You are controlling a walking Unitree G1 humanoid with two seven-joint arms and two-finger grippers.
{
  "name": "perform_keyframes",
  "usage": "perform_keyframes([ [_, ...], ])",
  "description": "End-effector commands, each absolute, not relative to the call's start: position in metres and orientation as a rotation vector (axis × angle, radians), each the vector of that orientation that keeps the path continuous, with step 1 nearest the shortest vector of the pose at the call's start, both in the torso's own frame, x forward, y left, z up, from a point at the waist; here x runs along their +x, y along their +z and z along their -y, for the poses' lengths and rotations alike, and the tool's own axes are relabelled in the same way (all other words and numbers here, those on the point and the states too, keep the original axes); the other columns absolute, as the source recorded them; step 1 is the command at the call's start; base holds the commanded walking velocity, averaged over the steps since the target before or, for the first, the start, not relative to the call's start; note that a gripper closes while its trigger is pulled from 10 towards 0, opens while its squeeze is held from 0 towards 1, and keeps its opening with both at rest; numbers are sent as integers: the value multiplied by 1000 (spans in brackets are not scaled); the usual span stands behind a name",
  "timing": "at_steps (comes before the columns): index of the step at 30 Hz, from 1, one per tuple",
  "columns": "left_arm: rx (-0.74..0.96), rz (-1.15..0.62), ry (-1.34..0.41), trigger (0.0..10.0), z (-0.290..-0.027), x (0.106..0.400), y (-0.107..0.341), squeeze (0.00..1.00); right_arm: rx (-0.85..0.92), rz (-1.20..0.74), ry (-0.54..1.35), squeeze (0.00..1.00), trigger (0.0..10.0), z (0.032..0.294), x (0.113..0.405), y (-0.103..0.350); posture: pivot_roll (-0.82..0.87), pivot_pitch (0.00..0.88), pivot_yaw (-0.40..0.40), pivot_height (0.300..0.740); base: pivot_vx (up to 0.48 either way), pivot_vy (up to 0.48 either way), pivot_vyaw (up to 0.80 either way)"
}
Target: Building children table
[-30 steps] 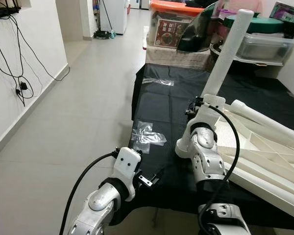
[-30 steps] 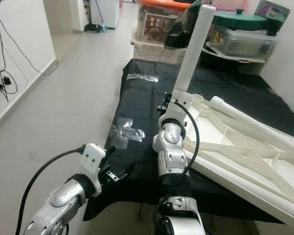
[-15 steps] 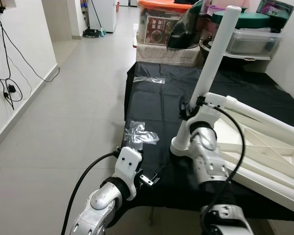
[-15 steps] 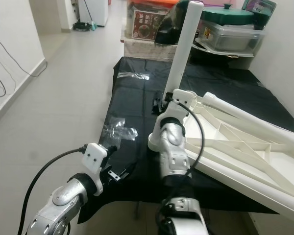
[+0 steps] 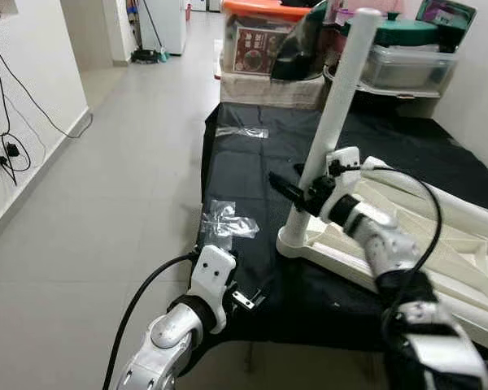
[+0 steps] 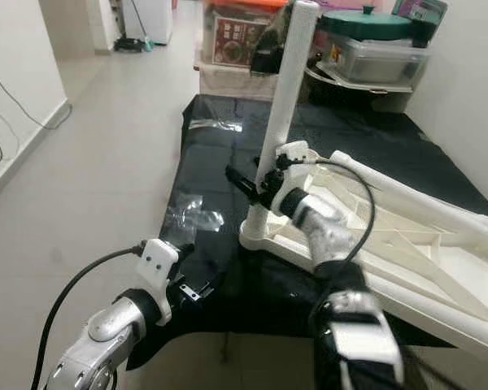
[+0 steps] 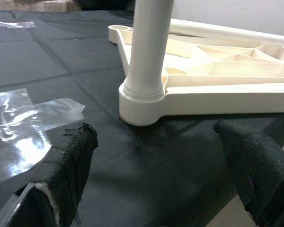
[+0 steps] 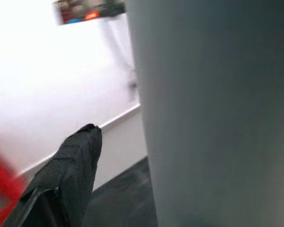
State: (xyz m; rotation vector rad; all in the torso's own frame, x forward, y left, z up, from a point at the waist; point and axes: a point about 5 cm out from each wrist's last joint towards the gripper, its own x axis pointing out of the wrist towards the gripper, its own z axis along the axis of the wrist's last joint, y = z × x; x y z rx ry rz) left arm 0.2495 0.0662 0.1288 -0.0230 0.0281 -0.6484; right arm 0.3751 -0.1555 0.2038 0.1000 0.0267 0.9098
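Note:
A white children's table top (image 5: 439, 244) lies upside down on a black cloth (image 5: 244, 171). One white leg (image 5: 335, 114) stands upright in its near left corner socket (image 7: 142, 101). Another leg (image 5: 464, 207) lies along the top. My right gripper (image 5: 286, 187) reaches across the upright leg a little above its base, open, fingers pointing left. In the right wrist view the leg (image 8: 213, 113) is very close, with a gap to the one finger (image 8: 71, 165) that shows. My left gripper (image 5: 252, 294) hovers open at the cloth's front edge, nothing between its fingers (image 7: 71, 156).
Strips of clear tape are stuck on the cloth left of the leg, another piece (image 5: 242, 132) farther back. Storage boxes (image 5: 264, 36) and a green-lidded container (image 5: 398, 49) stand behind the cloth. Open tiled floor (image 5: 106, 162) stretches on the left.
My right arm has swung out from standing upright by the leg's base, and its gripper now lies across the leg. The camera shifted slightly. The left arm stayed put.

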Motion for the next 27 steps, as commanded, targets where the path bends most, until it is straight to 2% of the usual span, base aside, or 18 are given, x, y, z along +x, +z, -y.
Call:
perform_keyframes([
  [1, -24, -20, -655, 10000, -64, 246, 131, 0, 80, -100, 1051, 0, 10000, 140, 372, 196, 152, 0, -134, 740, 0, 0, 0],
  [8, -30, -24, -653, 10000, -64, 243, 131, 0, 29, -148, 1220, 0, 10000, 130, 374, 202, 155, 0, -142, 740, 0, 0, 0],
  [9, -30, -24, -652, 10000, -65, 243, 131, 0, 16, -154, 1234, 0, 8392, 127, 373, 202, 157, 0, -142, 740, 0, 0, 0],
  [12, -31, -23, -651, 10000, -65, 242, 131, 0, 6, -164, 1263, 0, 8392, 125, 373, 201, 158, 0, -144, 740, 0, 0, 0],
  [13, -31, -23, -650, 10000, -65, 242, 131, 0, 2, -157, 1239, 0, 0, 123, 375, 200, 158, 0, -144, 740, 0, 0, 0],
  [19, -33, -23, -647, 10000, -65, 242, 132, 0, 18, -119, 1150, 0, 0, 119, 379, 197, 158, 0, -143, 740, 0, 0, 0],
  [21, -33, -23, -647, 10000, -65, 243, 132, 0, 39, -68, 1021, 0, 0, 120, 382, 194, 150, 0, -135, 740, 0, 0, 0],
  [22, -33, -23, -647, 10000, -65, 243, 132, 0, 39, -68, 1021, 0, 0, 120, 382, 194, 150, 0, -135, 740, 0, 0, 0],
  [23, -33, -23, -648, 10000, -65, 243, 132, 0, 49, -53, 969, 0, 0, 121, 384, 192, 150, 0, -135, 740, 0, 0, 0],
  [24, -33, -24, -648, 10000, -65, 244, 132, 0, 66, -32, 837, 0, 0, 126, 388, 191, 144, 0, -127, 740, 0, 0, 0],
  [26, -33, -24, -648, 10000, -65, 244, 132, 0, 66, -32, 837, 0, 0, 126, 388, 191, 144, 0, -127, 740, 0, 0, 0],
  [27, -33, -24, -649, 10000, -65, 244, 132, 0, 66, -16, 637, 0, 0, 136, 394, 191, 144, 0, -127, 740, 0, 0, 0],
])
